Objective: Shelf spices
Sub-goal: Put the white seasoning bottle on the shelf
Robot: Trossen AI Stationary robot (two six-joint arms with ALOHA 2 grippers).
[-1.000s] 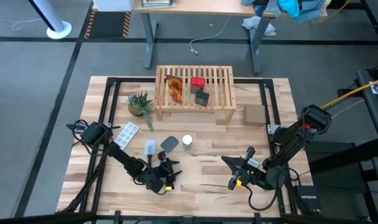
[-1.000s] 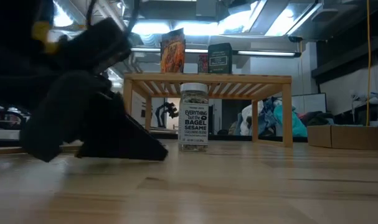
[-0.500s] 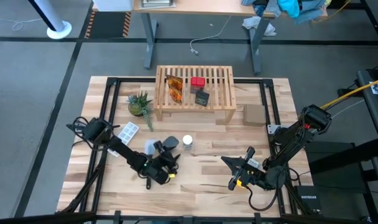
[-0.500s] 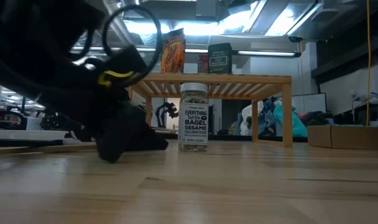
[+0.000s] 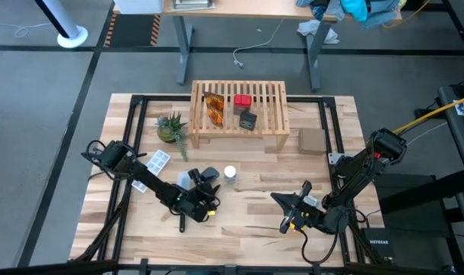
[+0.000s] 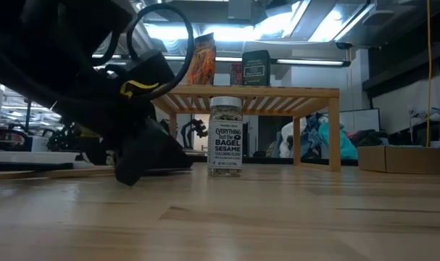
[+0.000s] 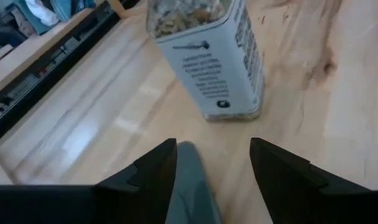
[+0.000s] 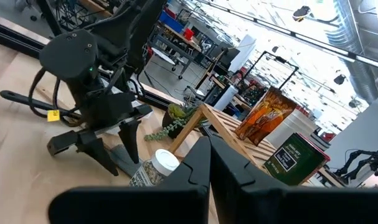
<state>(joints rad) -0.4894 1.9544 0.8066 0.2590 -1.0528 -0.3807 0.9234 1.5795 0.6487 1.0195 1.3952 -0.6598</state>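
Note:
The clear white-capped bottle [image 5: 230, 173] stands upright on the tabletop in front of the wooden shelf [image 5: 271, 98]. An orange packet [image 5: 212, 108], a red box [image 5: 242, 100] and a black box [image 5: 248, 120] rest on the shelf's slats. My left gripper [image 7: 210, 155] is open and low over the table, pointing at the bottle [image 7: 207, 56] from its near-left side. The tip of a grey packet [image 7: 190, 180] lies between its fingers; I cannot tell whether they touch it. My right gripper [image 5: 290, 208] hovers shut at the near right with nothing in it.
A dark grey packet [image 5: 209, 176], a pale spatula [image 5: 184, 181] and a white-blue tray [image 5: 157, 162] lie left of the bottle. A small plant [image 5: 170, 127] stands left of the shelf and a cardboard box [image 5: 312, 140] to its right. Bare planks lie between the two grippers.
My left gripper has moved toward the table's far edge and slightly right, closing on the grey packet and the bottle, and has rolled and tipped as it went. Its fingers have stayed open. The bottle has not moved.

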